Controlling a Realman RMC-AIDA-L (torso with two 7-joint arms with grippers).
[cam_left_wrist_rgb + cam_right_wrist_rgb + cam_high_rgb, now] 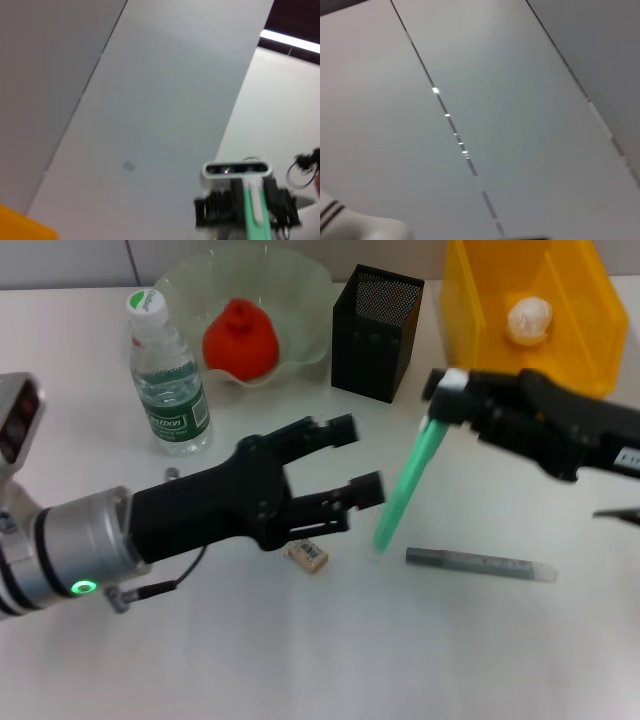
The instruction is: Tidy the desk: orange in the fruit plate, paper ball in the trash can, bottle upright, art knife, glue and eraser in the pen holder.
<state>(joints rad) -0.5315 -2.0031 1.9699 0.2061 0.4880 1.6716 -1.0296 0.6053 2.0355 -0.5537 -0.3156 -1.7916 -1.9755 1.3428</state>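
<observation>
A white desk (pixel 330 660) is seen from the head view, and nearest on it a grey, slim cylindrical glue stick (pixel 480 564) is laid flat towards the right, well apart from a tiny tan rectangular eraser with a printed label (pixel 307 555), which lies below the fingers of the left gripper (pixel 357 460). That black gripper, on its silver arm, is held well above the desk's left half with its fingers spread apart and nothing between them. To the right, a long green art knife (pixel 408 485) is clamped at its upper end by the black right gripper (pixel 448 400), whose fingers are closed on it; the knife hangs tilted, its lower tip well above the desk. In the left wrist view, the same green art knife is seen held in the right gripper against a pale wall. Farther back on the left, a clear plastic water bottle with a green label and a white and green cap (pixel 166 380) stands upright. Behind it, a red-orange knobbly orange (pixel 240 337) rests inside a wide pale-green translucent fruit plate with a scalloped rim (pixel 300 285). Just beside the plate a tall square black mesh pen holder (pixel 376 332) stands upright. Farthest right, a crumpled white paper ball (pixel 528 320) lies within a bright yellow rectangular plastic trash can (pixel 590 330)
</observation>
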